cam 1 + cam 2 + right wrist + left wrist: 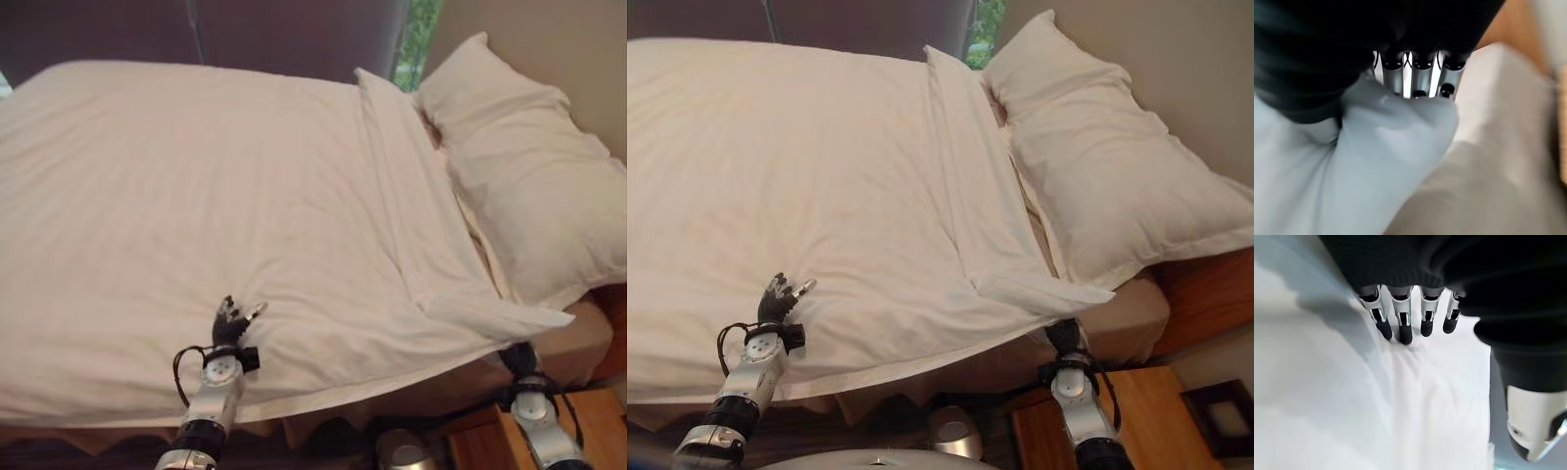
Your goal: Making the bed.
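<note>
- Left eye view, centre and left of frame: your duvet (196,215), white, lies spread over the bed (578,343), with its top edge folded back in a band running from the upper middle down to the lower right.
- Lower right of frame: the folded corner of the duvet juts out past the bed's near edge, over tan sheet.
- Upper right of frame: pillow (529,166), white, lies at the head of the bed against the wall (549,39), just beside the folded band.
- Lower left of centre: your left hand (233,325) rests on the duvet near its near edge; in the left wrist view its fingers (1403,325) are straight, slightly apart, tips down on the cloth, thumb held off to one side, holding nothing.
- Lower right of frame: your right hand (1064,336) sits under the jutting duvet corner at the bed's edge. In the right wrist view its fingers (1422,73) disappear into a bunch of cloth; they are clamped on it.
- Bottom right corner: nightstand (1146,421), wooden, beside the bed.
- Top of frame: dark curtain (274,34) behind the bed.
</note>
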### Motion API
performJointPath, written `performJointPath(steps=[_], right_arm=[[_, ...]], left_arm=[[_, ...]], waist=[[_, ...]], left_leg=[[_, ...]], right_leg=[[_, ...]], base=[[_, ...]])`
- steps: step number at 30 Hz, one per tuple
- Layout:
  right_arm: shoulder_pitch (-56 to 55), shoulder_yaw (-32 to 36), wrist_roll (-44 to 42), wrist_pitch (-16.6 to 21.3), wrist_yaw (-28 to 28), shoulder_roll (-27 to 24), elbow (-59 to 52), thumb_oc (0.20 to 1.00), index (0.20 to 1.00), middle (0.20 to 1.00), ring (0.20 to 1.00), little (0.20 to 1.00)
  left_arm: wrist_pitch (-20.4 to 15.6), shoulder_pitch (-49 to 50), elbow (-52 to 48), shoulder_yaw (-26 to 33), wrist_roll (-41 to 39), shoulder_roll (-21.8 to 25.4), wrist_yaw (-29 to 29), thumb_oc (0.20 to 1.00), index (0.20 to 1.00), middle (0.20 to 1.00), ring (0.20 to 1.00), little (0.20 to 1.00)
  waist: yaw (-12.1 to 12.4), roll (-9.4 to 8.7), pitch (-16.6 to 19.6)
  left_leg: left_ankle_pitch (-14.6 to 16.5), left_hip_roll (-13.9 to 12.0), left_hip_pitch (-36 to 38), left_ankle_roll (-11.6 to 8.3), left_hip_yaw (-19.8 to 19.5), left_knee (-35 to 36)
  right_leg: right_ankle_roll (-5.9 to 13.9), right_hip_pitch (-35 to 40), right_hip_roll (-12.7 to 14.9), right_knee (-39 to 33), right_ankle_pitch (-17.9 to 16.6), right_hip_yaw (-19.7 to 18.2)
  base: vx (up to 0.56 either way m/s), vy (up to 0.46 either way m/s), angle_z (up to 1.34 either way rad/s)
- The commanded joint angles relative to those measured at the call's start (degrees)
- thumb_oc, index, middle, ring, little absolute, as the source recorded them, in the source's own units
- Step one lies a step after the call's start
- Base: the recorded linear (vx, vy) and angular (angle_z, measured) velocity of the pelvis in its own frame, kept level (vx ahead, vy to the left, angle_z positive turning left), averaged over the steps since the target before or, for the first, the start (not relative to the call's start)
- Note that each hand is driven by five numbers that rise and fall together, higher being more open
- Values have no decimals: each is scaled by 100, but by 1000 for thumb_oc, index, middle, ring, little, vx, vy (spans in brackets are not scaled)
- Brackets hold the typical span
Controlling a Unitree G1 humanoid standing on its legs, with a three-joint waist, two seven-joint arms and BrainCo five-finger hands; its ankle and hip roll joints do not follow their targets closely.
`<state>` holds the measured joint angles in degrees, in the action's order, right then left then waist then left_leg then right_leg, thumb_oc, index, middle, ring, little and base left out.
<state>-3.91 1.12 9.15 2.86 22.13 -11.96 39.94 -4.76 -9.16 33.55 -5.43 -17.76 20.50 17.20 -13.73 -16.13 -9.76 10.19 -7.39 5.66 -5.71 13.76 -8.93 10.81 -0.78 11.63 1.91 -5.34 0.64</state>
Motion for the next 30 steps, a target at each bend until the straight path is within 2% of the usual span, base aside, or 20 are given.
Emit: performJointPath(steps=[1, 3, 4, 5, 9, 10, 12, 13, 18, 23, 30], right_arm=[[-844, -443, -262, -859, 132, -246, 1659, 1000, 1000, 1000, 1000, 1000], [-548, -562, -454, -972, 192, -12, 2614, 1000, 1000, 1000, 1000, 1000], [-402, -600, -611, -1018, 165, 73, 2973, 1000, 1000, 1000, 1000, 1000], [-354, -571, -765, -1103, 149, 148, 3371, 1000, 1000, 1000, 1000, 1000], [-165, -341, -1040, -1228, 148, 46, 4006, 1000, 1000, 1000, 1000, 1000], [-149, -302, -1052, -1219, 139, -11, 4032, 1000, 1000, 1000, 1000, 1000], [-174, -258, -1023, -1240, 214, -83, 4057, 1000, 1000, 1000, 1000, 1000], [-186, -291, -930, -1257, 230, -121, 4074, 1000, 1000, 1000, 1000, 1000], [-59, -496, -388, -1223, 332, -500, 3865, 1000, 1000, 1000, 1000, 1000], [-56, -516, 224, -1143, 663, -1066, 2903, 1000, 1000, 1000, 1000, 1000], [-122, -131, 843, -1344, 984, -1622, 2006, 1000, 1000, 1000, 1000, 1000]], left_arm=[[194, 158, 336, -172, 29, -238, 5, 1000, 1000, 1000, 1000, 1000], [188, 198, 417, -259, 9, -181, -17, 1000, 1000, 1000, 1000, 1000], [192, 178, 544, -334, -62, -148, -11, 1000, 1000, 1000, 1000, 1000], [200, 227, 656, -335, -110, -143, -38, 1000, 1000, 1000, 1000, 1000], [195, 407, 748, -399, -150, -31, -231, 1000, 1000, 1000, 1000, 1000], [165, 496, 758, -405, -166, 8, -288, 1000, 1000, 1000, 1000, 1000], [196, 541, 803, -372, -182, -13, -321, 1000, 1000, 1000, 1000, 1000], [211, 560, 847, -363, -154, -30, -330, 1000, 1000, 1000, 1000, 1000], [164, 613, 906, -370, -62, -32, -370, 1000, 1000, 1000, 1000, 1000], [121, 818, 762, -190, 124, 2, -360, 1000, 1000, 1000, 1000, 1000], [65, 1036, 607, -27, 138, -81, -419, 1000, 1000, 1000, 1000, 1000]], waist=[[-535, 252, -117], [-423, 166, -192], [-376, 140, -276], [-262, 189, -335], [-72, 287, -358], [-57, 240, -284], [-24, 244, -217], [1, 258, -194], [11, 225, -157], [146, 206, -25], [140, 313, 60]], left_leg=[[168, 141, 650, 243, 288, 517], [1, 140, 637, 239, 331, 760], [-82, 118, 632, 248, 284, 875], [-151, 40, 589, 246, 264, 909], [-354, -30, 476, 296, 336, 1083], [-411, 5, 427, 281, 323, 1152], [-491, 11, 408, 228, 260, 1265], [-509, -20, 415, 206, 323, 1257], [-670, -155, 388, 98, 500, 1288], [-935, -298, 220, -5, 620, 1346], [-1020, -384, 191, -40, 548, 1393]], right_leg=[[7, -736, -518, -45, -267, 642], [279, -884, -467, 121, -518, 606], [390, -946, -462, 195, -548, 464], [419, -903, -401, 227, -446, 408], [229, -547, -24, 306, -347, 510], [221, -319, 56, 86, -392, 398], [283, -301, 44, -241, -427, 103], [284, -279, 59, -378, -444, 142], [304, -382, 23, -638, -581, 250], [327, -174, -46, -691, -289, 266], [245, -83, -91, -691, -160, 427]], base=[[-287, 67, 40], [-255, 51, -3], [-262, 2, -12], [-246, -12, -3], [-165, -21, 1], [-95, -55, -4], [-36, -41, 14], [-26, -37, 17], [-87, -107, -35], [-119, -95, -29], [-30, -7, -12]])
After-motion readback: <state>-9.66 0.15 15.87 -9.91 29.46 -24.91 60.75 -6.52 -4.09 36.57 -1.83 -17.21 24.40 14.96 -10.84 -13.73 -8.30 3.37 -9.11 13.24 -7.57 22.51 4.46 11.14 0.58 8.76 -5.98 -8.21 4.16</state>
